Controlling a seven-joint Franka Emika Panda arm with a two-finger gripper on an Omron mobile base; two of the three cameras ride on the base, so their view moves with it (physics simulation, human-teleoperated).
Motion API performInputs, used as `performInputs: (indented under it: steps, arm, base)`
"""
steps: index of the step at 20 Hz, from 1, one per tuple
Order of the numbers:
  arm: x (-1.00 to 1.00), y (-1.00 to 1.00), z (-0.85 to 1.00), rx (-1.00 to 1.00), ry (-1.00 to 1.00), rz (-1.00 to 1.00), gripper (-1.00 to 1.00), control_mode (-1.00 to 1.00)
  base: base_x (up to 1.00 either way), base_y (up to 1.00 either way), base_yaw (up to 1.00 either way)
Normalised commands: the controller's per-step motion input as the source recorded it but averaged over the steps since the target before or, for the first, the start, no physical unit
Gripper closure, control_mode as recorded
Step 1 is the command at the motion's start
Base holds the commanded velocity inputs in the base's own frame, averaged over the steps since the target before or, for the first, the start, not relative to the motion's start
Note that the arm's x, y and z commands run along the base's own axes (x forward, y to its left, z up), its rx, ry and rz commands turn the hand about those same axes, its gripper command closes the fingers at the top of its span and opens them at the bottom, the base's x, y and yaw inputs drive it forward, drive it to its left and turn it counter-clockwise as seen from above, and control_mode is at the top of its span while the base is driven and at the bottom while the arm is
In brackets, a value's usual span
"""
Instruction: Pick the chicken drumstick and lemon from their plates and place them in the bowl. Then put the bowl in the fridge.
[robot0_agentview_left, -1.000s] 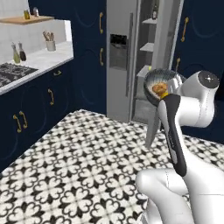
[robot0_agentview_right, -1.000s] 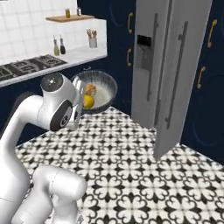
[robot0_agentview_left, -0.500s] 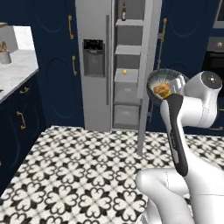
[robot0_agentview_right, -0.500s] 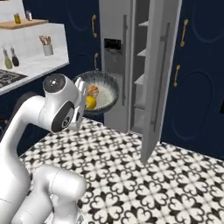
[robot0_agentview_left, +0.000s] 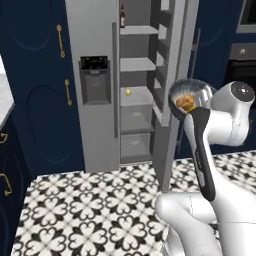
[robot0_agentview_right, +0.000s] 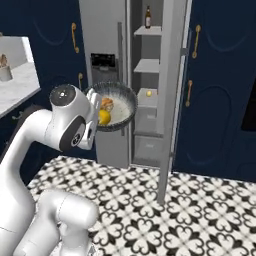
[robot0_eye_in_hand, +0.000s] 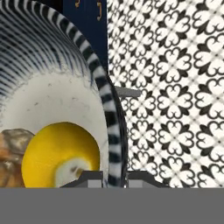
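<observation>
My gripper is shut on the rim of the bowl, a deep bowl with a dark striped outside and a pale inside. It hangs tilted at chest height in front of the arm. Inside it lie the yellow lemon and the brown chicken drumstick, side by side. The grey fridge stands straight ahead with its right door swung open and its shelves showing. The plates are out of view.
On the fridge shelves sit a bottle and a small yellow item. Navy cabinets with brass handles flank the fridge. A counter lies to the left, patterned floor below.
The whole picture has shifted: the base has swung round, so the fridge is now centred and closer. The bowl stays in the gripper with both items inside.
</observation>
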Motion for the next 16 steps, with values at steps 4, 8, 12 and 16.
performInputs:
  steps: [4,8,12,16]
  arm:
    - [0.0,0.0,0.0,0.0,0.0,0.0,1.0,1.0]
    - [0.0,0.0,0.0,0.0,0.0,0.0,1.0,1.0]
    - [0.0,0.0,0.0,0.0,0.0,0.0,1.0,1.0]
    - [0.0,0.0,0.0,0.0,0.0,0.0,1.0,1.0]
  base:
    - [0.92,0.98,-0.37]
    - [1.0,0.33,-0.18]
    - [1.0,-0.22,-0.02]
    - [1.0,-0.01,-0.01]
